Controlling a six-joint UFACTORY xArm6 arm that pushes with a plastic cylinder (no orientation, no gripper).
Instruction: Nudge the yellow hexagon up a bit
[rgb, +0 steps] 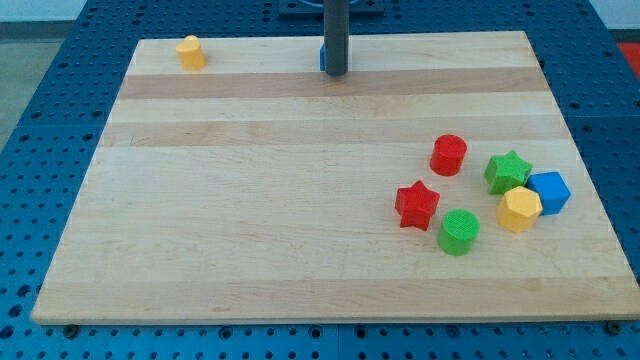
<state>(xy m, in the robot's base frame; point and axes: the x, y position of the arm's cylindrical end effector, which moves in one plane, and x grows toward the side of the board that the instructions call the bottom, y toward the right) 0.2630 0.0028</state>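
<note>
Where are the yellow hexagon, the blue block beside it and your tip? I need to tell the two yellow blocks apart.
yellow hexagon (519, 209): camera view, middle of its top face.
blue block (549, 191): camera view, top face.
my tip (336, 73): camera view, the rod's very end, far from both.

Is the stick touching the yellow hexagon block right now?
No, my tip is at the view's top of the board, far from the yellow hexagon, which sits low on the view's right beside the blue block.

Bright even overhead light, soft short shadows under blocks, sharp focus, no glare
</note>
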